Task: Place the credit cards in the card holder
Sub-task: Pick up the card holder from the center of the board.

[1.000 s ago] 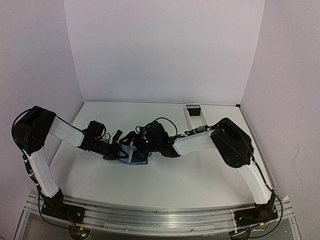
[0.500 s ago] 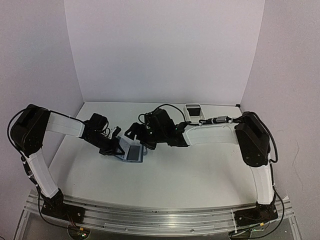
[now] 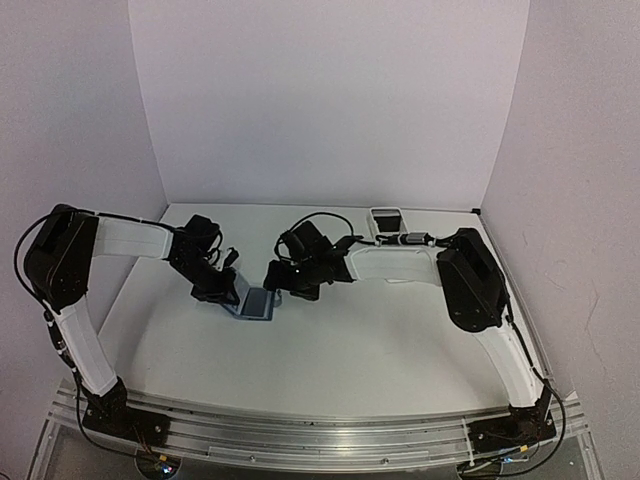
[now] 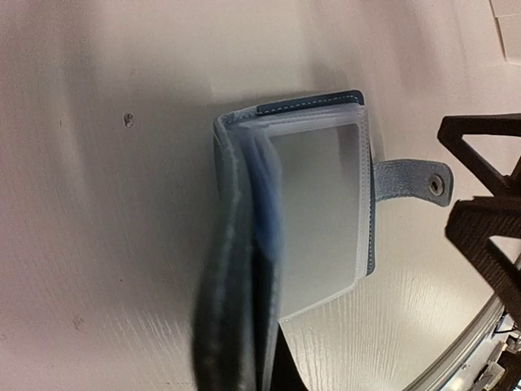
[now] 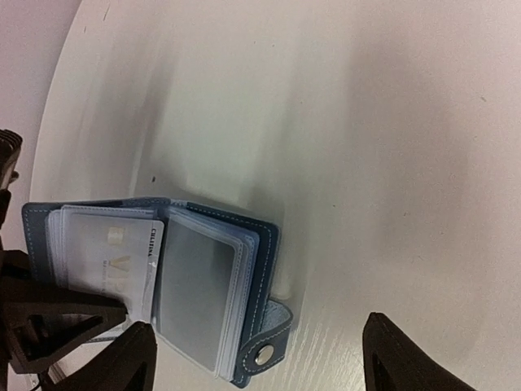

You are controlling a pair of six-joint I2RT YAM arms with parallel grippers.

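The blue card holder point(image 3: 258, 303) lies open on the table between my two grippers. My left gripper point(image 3: 228, 290) is shut on its left cover point(image 4: 236, 318), which stands up on edge. Clear sleeves point(image 4: 317, 216) fan out to the right, and the snap tab point(image 4: 411, 181) lies flat on the table. One light-coloured credit card point(image 5: 110, 261) sits in a left-hand sleeve. Just right of the holder, my right gripper point(image 3: 287, 280) hovers open, its fingers point(image 5: 407, 358) on either side of the snap tab point(image 5: 264, 353). Another dark credit card point(image 3: 386, 222) lies in the white tray.
The long white tray point(image 3: 385, 238) stands at the back right of the table, near the right arm's forearm. White walls close the table at the back and on both sides.
My left gripper has shut on the holder's cover and drawn it slightly left. The right gripper has moved right, away from the holder, its jaws narrowing a little.
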